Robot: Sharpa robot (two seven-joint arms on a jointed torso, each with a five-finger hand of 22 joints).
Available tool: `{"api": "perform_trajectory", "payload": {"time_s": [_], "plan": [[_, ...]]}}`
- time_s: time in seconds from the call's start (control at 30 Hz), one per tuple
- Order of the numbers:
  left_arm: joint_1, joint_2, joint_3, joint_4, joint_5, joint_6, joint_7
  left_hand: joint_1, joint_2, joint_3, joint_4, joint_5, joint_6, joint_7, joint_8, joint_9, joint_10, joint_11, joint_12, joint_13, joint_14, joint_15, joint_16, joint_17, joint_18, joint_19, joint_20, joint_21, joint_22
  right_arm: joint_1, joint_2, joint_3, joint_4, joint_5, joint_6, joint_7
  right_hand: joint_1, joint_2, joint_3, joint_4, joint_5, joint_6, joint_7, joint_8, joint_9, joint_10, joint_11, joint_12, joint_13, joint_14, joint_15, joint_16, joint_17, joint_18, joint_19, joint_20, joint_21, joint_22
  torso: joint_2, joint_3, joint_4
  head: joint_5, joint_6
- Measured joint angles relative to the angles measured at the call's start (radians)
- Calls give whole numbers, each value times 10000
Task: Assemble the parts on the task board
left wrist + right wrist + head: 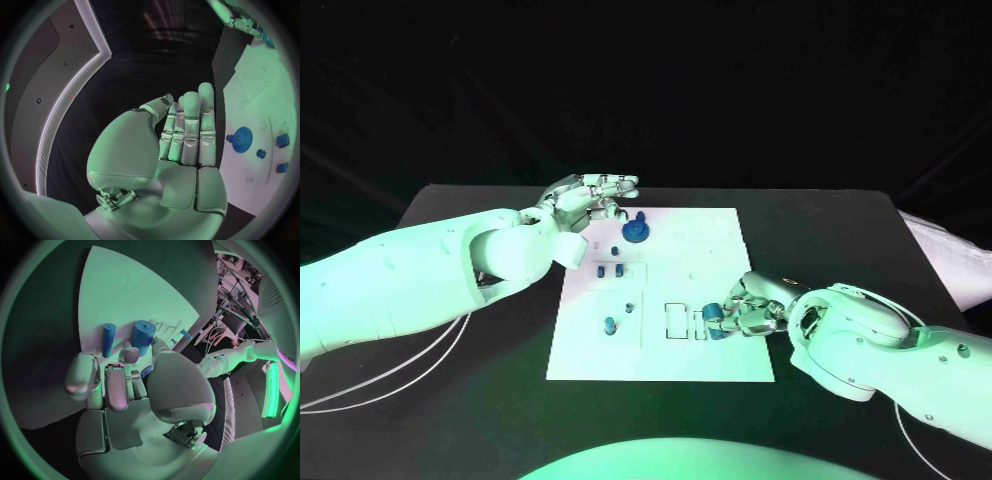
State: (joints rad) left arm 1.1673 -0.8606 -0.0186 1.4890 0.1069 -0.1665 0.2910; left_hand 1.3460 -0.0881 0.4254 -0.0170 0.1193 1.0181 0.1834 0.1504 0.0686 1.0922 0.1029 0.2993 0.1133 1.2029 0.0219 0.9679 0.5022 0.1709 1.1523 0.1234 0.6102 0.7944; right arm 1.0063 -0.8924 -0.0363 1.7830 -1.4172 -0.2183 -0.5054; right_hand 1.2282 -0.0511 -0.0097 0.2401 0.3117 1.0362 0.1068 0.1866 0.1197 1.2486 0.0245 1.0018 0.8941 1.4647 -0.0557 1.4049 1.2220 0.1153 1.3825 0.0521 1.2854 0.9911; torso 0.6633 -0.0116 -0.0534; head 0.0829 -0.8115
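Note:
The white task board (661,300) lies mid-table. A blue gear (636,232) stands near its far left corner, also seen as the gear (242,137) beside my left hand. My left hand (593,195) hovers at that corner, fingers (190,130) straight and close together; it is empty. My right hand (750,308) sits at the board's right edge, thumb and fingers pinching a thick blue cylinder (142,337) over the board. A thinner blue peg (109,339) lies beside it.
Small blue parts (607,268) sit in the board's left half, with another blue part (609,324) nearer the front. Outlined slots (678,320) lie just left of my right hand. Black table (473,380) surrounds the board; white cables trail at the front left.

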Motion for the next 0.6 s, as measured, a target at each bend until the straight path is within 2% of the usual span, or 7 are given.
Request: {"api": "perform_trajectory", "payload": {"time_s": [0.27, 0.4, 0.6], "plan": [[-2, -3, 0, 0, 0, 12, -9, -40, 40, 0, 0, 0, 0, 0, 0, 0, 0, 0, 66, 11, 0, 0, 0, -17, 1, 0, 0, -40, -17, -13, 105, 36, -87, -119, -18, -93, 123, 122, -71, 71, 9, 2, 1, 110, -1, 92, -17, 330, 394, 1, 2, 0, 27, 1, -1, 0, 47, 52, 2, -10, 12, 29, -34], [-2, -3, 0, 3, 0, 17, -12, -40, 40, 0, 0, 0, 0, 0, 0, 0, 0, 0, 66, 10, 0, 0, 0, -17, 0, 0, 0, -40, -17, -29, 91, 32, -67, -123, -97, -106, 250, 249, -138, 137, 255, 111, -108, 267, 71, 224, -28, 606, 754, 2, 3, 38, 39, 0, -1, 0, 109, 119, 2, -15, 17, 35, -38], [-2, -6, 0, 5, 0, 21, -15, -40, 40, 0, 0, 0, 0, 0, 0, 0, 0, 0, 66, 9, 0, 0, 0, -16, 0, 0, 0, -40, -17, -62, -44, 4, 66, 234, -326, -109, 395, 398, -239, 228, 500, 205, -132, 406, 154, 268, 16, 836, 1069, 2, 3, 83, 109, 1, 25, -26, 117, 170, 2, -18, 35, 9, -49]]}}
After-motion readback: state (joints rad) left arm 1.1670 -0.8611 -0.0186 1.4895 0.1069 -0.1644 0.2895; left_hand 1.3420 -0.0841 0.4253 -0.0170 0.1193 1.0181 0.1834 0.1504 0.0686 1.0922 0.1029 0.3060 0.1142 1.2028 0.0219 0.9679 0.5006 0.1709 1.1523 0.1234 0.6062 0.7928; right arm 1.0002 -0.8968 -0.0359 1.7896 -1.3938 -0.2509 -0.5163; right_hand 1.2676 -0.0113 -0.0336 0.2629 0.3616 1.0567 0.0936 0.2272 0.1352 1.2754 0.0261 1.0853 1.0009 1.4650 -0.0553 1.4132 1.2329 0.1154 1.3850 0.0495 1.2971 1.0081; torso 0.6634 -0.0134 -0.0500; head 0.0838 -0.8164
